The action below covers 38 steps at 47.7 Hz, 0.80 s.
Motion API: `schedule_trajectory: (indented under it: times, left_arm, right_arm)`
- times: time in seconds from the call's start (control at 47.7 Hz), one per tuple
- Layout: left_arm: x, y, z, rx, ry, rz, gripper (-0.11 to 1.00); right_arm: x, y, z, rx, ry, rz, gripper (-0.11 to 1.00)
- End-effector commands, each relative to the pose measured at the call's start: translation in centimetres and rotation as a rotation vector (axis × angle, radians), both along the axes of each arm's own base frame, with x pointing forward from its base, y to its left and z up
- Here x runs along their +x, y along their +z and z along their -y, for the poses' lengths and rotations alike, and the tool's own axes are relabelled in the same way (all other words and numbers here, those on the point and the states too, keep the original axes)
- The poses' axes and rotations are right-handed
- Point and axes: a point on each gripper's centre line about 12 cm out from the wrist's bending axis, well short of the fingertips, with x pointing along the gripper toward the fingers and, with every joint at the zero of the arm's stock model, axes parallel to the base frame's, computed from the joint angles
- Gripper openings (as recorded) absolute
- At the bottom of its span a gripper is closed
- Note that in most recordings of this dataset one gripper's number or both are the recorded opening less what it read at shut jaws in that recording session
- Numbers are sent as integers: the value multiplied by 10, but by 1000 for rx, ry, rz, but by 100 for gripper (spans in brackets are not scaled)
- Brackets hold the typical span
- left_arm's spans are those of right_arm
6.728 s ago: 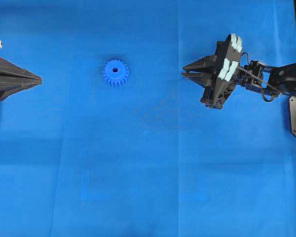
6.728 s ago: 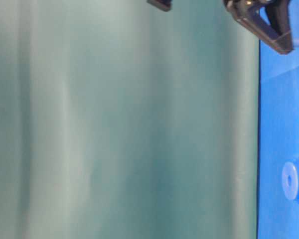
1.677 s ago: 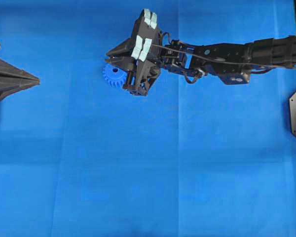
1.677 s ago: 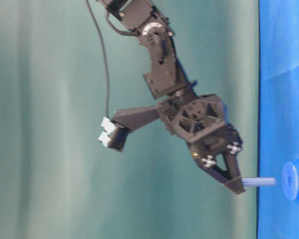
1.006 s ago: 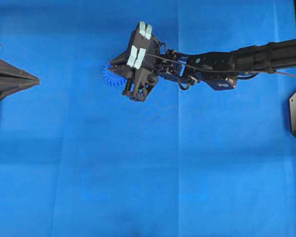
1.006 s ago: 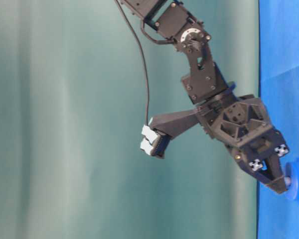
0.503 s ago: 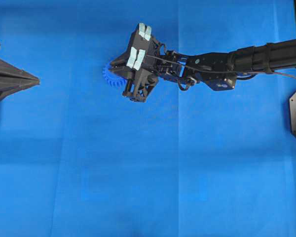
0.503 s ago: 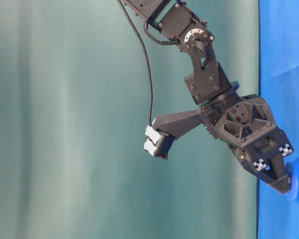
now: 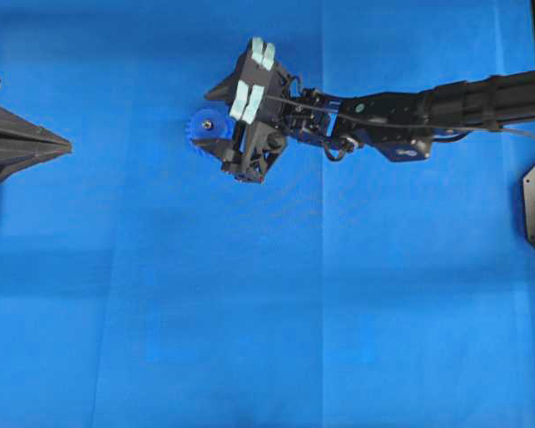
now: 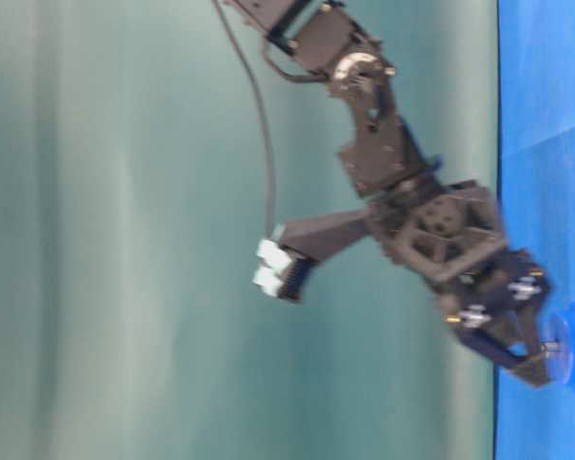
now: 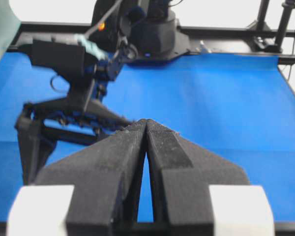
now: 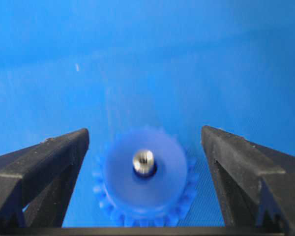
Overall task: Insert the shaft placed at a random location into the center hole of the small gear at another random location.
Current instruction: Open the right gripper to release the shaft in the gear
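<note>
Since half a second ago the right gripper (image 12: 145, 147) has let go: its two black jaws, then closed over the hub, now stand spread wide on either side of the small gear (image 12: 145, 179) and hold nothing. The shaft (image 12: 143, 161) sits upright in the center hole (image 12: 144, 171), its silvery end showing as a shiny dot at the middle of the hub.

From overhead, the small gear (image 9: 207, 132) lies partly under the right gripper (image 9: 225, 120), whose lower jaw covers part of the gear's lower edge; most of the gear's face, the hub and the shaft (image 9: 207, 124) stay visible. The right arm (image 9: 428, 107) stretches away to the right of the gear. Well to the left of the gear, at the edge of the view, the left gripper (image 9: 64, 143) rests with its jaws pressed together, empty.

The gear rests on a bright blue cloth (image 9: 267, 312) with faint fold lines. In the table-level view, which is turned sideways, a plain green backdrop (image 10: 125, 240) fills the space behind the gear. The left wrist view shows a black frame (image 11: 221, 32) beyond the cloth.
</note>
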Motion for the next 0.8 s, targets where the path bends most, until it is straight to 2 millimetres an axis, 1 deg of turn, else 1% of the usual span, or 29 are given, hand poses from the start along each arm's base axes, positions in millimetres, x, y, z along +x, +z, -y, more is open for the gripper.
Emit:
schedule_trajectory:
  times: [0.0, 0.063, 0.168, 0.272, 0.356, 0.44, 0.629, 0.713, 0.776]
  left_arm:
    - [1, 6, 0, 2, 0, 15, 0]
    - [1, 5, 0, 2, 0, 14, 0]
    - [1, 6, 0, 2, 1, 14, 0]
    - [1, 6, 0, 0, 0, 15, 0]
    - [1, 6, 0, 0, 1, 17, 0]
    - [1, 6, 0, 0, 0, 18, 0]
    - [0, 7, 0, 0, 1, 20, 0]
    - [0, 6, 0, 0, 1, 18, 0]
    - [0, 6, 0, 0, 0, 17, 0]
  right_arm:
    - [-2, 37, -1, -15, 0, 78, 83]
    - [-4, 51, -2, -21, 4, 97, 81]
    - [-8, 69, -3, -31, 13, 116, 81]
    - [-12, 83, -5, -39, 23, 127, 81]
    - [-15, 90, -5, -40, 27, 129, 81]
    - [-16, 94, -6, -39, 28, 129, 81]
    - [-18, 92, -7, -38, 30, 123, 81]
    - [-23, 91, -8, -37, 30, 117, 81]
    - [-31, 90, -9, -34, 30, 110, 81]
